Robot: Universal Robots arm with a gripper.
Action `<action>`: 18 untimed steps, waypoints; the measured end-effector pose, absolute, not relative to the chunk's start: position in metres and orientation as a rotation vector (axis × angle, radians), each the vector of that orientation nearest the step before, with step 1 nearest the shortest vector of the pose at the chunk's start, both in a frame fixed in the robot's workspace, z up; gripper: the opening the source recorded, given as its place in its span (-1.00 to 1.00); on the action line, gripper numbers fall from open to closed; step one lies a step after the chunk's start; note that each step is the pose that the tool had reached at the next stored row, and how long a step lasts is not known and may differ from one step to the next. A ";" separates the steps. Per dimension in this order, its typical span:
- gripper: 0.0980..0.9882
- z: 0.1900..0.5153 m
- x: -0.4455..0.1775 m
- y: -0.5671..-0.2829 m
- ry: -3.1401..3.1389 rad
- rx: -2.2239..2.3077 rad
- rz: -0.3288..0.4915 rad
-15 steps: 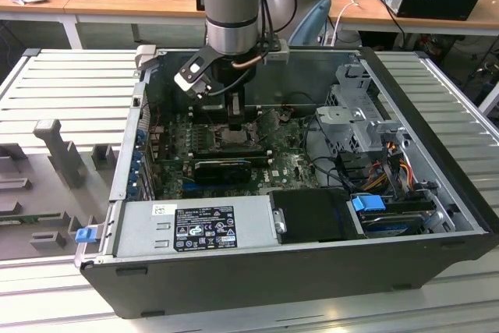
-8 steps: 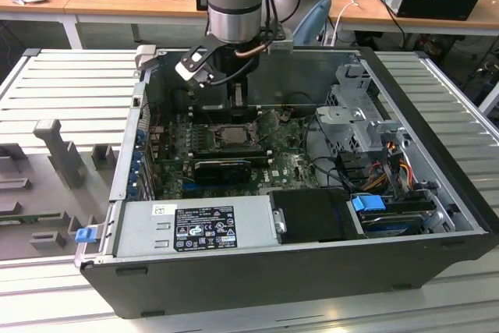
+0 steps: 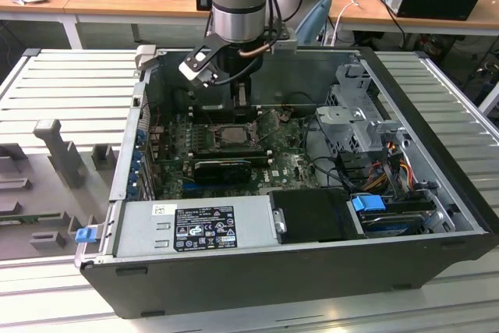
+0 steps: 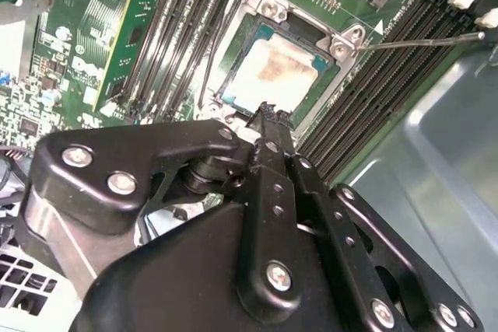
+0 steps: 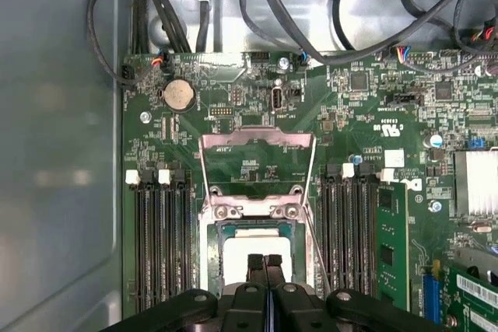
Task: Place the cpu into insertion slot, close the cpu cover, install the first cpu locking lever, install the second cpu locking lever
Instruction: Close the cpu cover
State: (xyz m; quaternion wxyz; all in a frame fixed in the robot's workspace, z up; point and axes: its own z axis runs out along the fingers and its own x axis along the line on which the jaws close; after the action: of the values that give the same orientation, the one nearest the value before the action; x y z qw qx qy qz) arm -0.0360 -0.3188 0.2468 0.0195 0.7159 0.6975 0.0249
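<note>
The cpu (image 4: 272, 74) (image 5: 247, 248), pale with a dull stained top, lies in the black-framed insertion slot (image 4: 233, 92) (image 5: 212, 258) on the green board. The cpu cover (image 5: 257, 140) is swung back open, and the board shows through its window. One thin locking lever (image 4: 424, 36) sticks out free from the socket corner, and another (image 4: 207, 75) runs along its side. My gripper (image 5: 264, 263) (image 4: 264, 110) hangs just above the chip's near edge, fingers shut together with nothing between them. In the exterior view the gripper (image 3: 232, 103) is inside the case over the socket (image 3: 231, 135).
Black memory slots (image 5: 159, 246) (image 5: 350, 239) flank the socket on both sides. Cables (image 5: 311, 29) cross the back of the case. The grey case wall (image 5: 54, 153) stands close beside the board. A power supply (image 3: 195, 228) and drive cage (image 3: 355, 118) fill the rest of the case.
</note>
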 end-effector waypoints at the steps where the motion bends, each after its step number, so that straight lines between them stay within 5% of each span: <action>1: -0.98 0.248 -0.036 -0.319 2.164 2.222 0.077; 18: -0.98 0.258 -0.033 -0.319 2.164 2.222 0.077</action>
State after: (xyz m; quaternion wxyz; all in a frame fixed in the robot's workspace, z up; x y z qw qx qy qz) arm -0.0329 -0.3186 0.2584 0.0195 0.7159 0.6975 0.0248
